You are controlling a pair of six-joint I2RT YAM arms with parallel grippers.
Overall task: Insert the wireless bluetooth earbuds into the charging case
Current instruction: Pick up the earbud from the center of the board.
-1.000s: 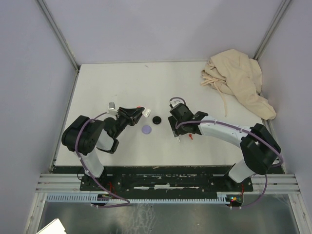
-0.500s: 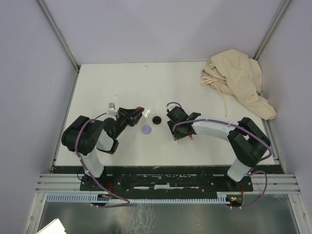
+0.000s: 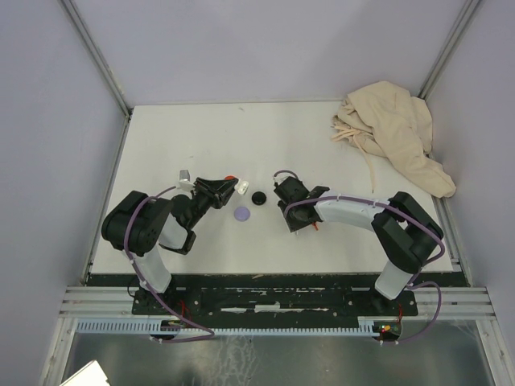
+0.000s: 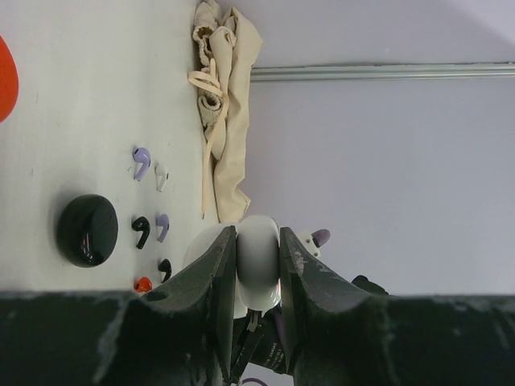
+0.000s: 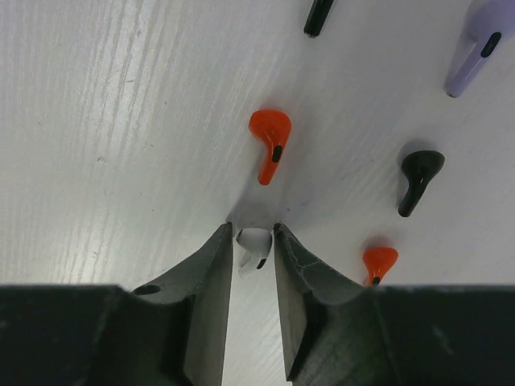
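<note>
My left gripper (image 4: 257,269) is shut on the white charging case (image 4: 258,256) and holds it above the table; in the top view that gripper (image 3: 231,186) sits left of centre. My right gripper (image 5: 252,241) points down at the table, its jaws closing around a white earbud (image 5: 254,244) that still rests on the surface. Around it lie two red earbuds (image 5: 269,141) (image 5: 378,261), a black one (image 5: 418,177) and a lavender one (image 5: 475,44). In the top view the right gripper (image 3: 298,227) stands right of centre.
A black disc (image 3: 258,197) and a lavender disc (image 3: 241,213) lie between the two grippers. A crumpled beige cloth (image 3: 394,133) fills the far right corner. The left wrist view shows part of a red disc (image 4: 6,80) at its left edge.
The right gripper's jaws have closed in on the white earbud, and the right arm has drawn slightly inward. The left arm and its case have not moved.
</note>
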